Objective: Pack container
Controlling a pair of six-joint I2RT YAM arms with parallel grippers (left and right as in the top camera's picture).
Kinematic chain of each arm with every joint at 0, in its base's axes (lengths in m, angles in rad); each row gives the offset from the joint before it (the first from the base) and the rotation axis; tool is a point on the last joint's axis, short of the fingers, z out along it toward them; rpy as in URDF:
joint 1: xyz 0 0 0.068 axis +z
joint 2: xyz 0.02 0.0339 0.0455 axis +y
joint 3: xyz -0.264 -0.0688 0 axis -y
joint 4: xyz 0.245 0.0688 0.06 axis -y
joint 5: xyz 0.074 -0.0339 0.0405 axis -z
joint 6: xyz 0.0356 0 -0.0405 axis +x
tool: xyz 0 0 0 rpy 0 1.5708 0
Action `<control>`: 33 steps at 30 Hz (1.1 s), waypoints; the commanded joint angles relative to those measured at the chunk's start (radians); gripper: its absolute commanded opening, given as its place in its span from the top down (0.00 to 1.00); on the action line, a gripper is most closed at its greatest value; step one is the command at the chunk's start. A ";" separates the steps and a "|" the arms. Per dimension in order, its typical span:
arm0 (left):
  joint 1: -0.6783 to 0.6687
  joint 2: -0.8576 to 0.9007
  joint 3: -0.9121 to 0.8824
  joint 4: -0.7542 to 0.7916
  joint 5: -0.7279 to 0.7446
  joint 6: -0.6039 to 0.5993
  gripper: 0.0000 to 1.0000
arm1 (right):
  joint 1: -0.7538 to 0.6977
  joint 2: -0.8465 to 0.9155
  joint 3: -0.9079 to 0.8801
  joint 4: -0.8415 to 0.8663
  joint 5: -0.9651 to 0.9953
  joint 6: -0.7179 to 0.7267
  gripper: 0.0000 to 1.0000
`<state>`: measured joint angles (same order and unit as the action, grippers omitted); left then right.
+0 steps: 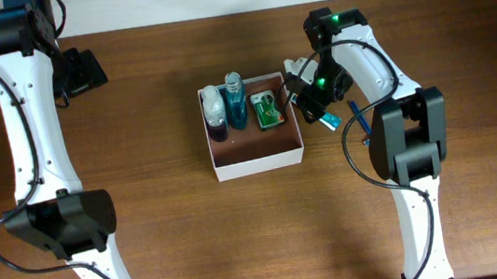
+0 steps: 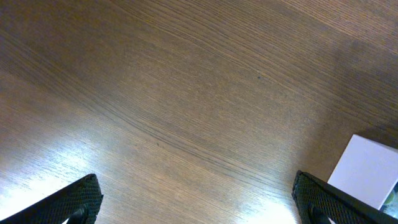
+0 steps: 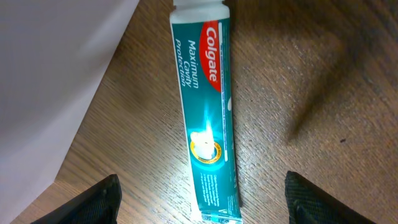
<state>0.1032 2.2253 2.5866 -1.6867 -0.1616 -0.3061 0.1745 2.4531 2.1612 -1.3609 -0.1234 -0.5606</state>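
Note:
The container (image 1: 261, 166), a square shallow box with white walls and a reddish-brown inside, sits mid-table. It holds a clear bottle (image 1: 214, 107), a blue bottle (image 1: 236, 100) and a green packet (image 1: 269, 110). My right gripper (image 1: 312, 97) hovers just right of the box, open, over a teal Colgate toothpaste tube (image 3: 205, 112) lying flat on the table. In the right wrist view the fingers (image 3: 202, 199) straddle the tube's crimped end without touching it. The tube's end also shows in the overhead view (image 1: 329, 122). My left gripper (image 1: 81, 72) is open and empty, far left of the box.
A thin blue stick-like item (image 1: 358, 114) lies on the table right of the toothpaste, by the right arm. The box's white wall shows in the right wrist view (image 3: 56, 81), and a corner of it in the left wrist view (image 2: 367, 171). The table is brown wood.

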 commanded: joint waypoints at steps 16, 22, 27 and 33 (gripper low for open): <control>0.003 -0.008 -0.003 -0.001 0.000 0.009 0.01 | 0.002 0.007 -0.005 0.031 -0.026 0.019 0.22; 0.003 -0.008 -0.003 -0.001 0.000 0.009 0.01 | 0.002 0.007 -0.012 0.034 -0.026 0.019 0.23; 0.003 -0.008 -0.003 0.000 0.000 0.009 0.01 | 0.002 0.007 -0.052 0.055 -0.019 0.019 0.22; 0.003 -0.008 -0.003 -0.001 0.000 0.008 0.01 | 0.002 0.007 -0.077 0.102 0.013 0.080 0.22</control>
<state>0.1032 2.2253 2.5866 -1.6867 -0.1616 -0.3058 0.1745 2.4535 2.0949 -1.2839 -0.1314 -0.5323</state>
